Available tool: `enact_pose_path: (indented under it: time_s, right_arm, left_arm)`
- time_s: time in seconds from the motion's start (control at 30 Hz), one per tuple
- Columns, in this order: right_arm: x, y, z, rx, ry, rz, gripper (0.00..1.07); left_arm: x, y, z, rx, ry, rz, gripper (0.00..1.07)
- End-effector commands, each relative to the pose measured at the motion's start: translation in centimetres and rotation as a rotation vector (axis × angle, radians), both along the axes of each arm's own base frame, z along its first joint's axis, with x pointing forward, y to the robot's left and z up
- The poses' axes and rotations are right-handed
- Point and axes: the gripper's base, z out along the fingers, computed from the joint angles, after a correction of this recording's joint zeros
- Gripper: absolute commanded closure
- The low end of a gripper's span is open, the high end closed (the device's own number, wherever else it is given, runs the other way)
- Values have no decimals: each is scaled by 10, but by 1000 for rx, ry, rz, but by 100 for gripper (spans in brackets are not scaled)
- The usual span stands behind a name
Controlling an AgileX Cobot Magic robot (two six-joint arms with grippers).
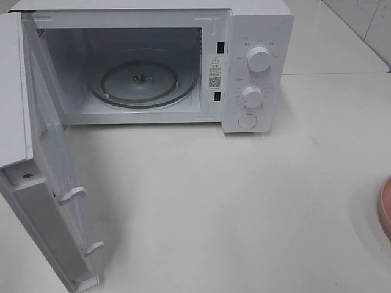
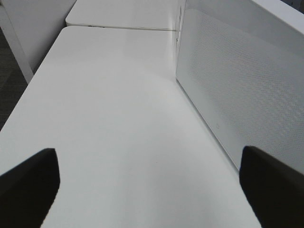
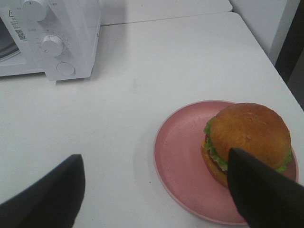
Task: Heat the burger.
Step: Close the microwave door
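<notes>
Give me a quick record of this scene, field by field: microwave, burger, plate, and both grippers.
microwave: white microwave at the back of the table, door swung fully open
inside: glass turntable, nothing on it
burger: burger sits upright on the pink plate, off-centre on it
plate position: on the table, to the right of the microwave, apart from it
left gripper: open, empty, beside the door's outer face
right gripper: open, above the plate, burger not gripped
task state: burger not yet in the microwave
</notes>
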Motion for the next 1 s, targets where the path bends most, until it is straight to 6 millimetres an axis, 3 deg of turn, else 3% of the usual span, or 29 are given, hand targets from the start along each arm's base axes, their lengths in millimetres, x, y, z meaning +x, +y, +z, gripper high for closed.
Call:
enact_pose_path:
  time_s: [0.03,1.0]
  right_arm:
    - [-3,0,0,-12,-34,3,31]
    - [-3,0,0,-13,-34,4,31]
  left_arm:
    - [-2,0,-1,-4,-20,-2,9]
    - [-2,-1,-1,-7,-20,-4,9]
